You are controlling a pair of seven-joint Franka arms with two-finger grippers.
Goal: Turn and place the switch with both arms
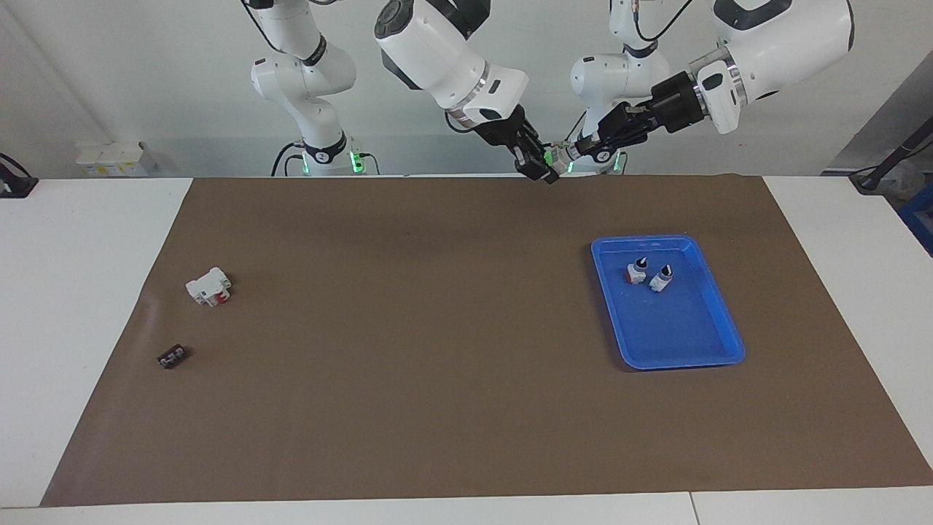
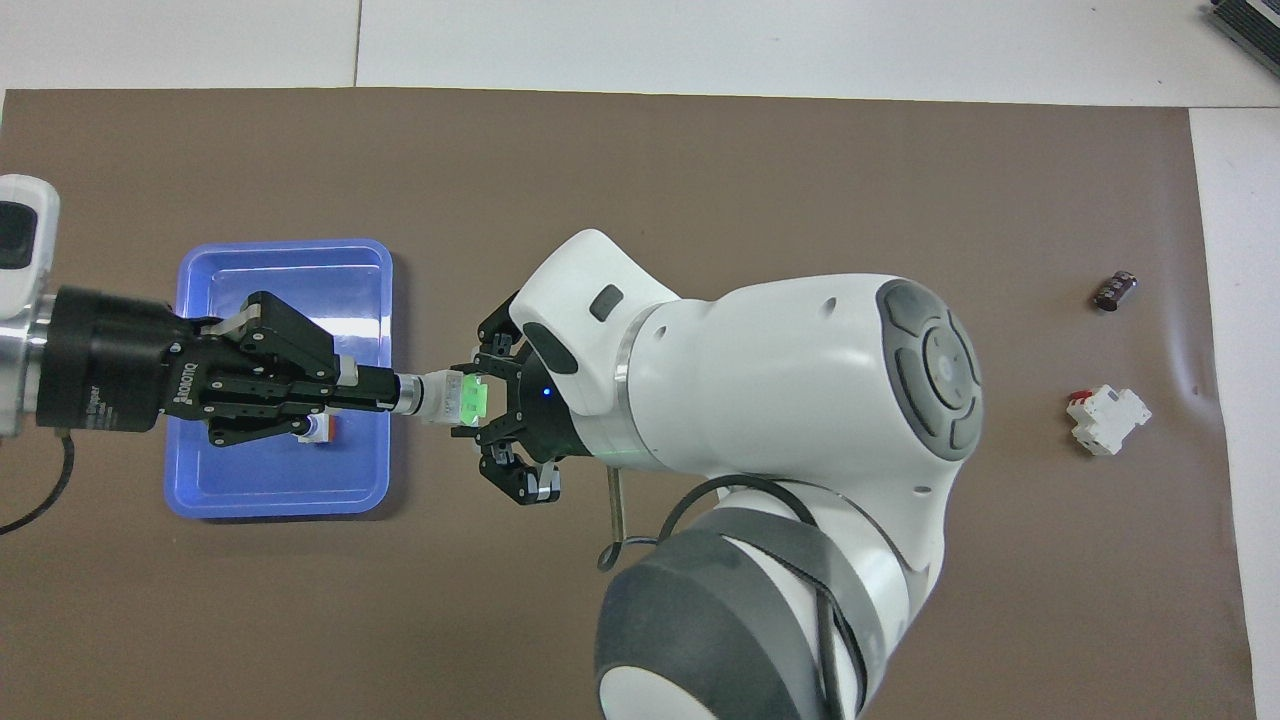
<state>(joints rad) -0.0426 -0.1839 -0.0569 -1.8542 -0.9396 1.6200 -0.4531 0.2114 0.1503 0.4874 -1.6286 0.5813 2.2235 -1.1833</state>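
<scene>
Up in the air, the switch (image 2: 447, 397) hangs tilted between the two claws, over the brown mat (image 1: 437, 350) beside the blue tray (image 1: 718, 321), toward the left arm's end of the table (image 1: 87, 240). The right claw (image 2: 480, 398) is clamped on its green end; the left claw (image 2: 385, 391) pinches its black knob, fingertips drawn tight. In the facing view the pair meet high above the mat's edge nearest the robots. In the tray lie two mostly white switches (image 1: 650, 275), close together in the half nearer the robots. Toward the right arm's end, a white-and-red part (image 1: 208, 286) sits on the mat, and a small dark piece (image 1: 172, 356) lies farther from the robots than it.
</scene>
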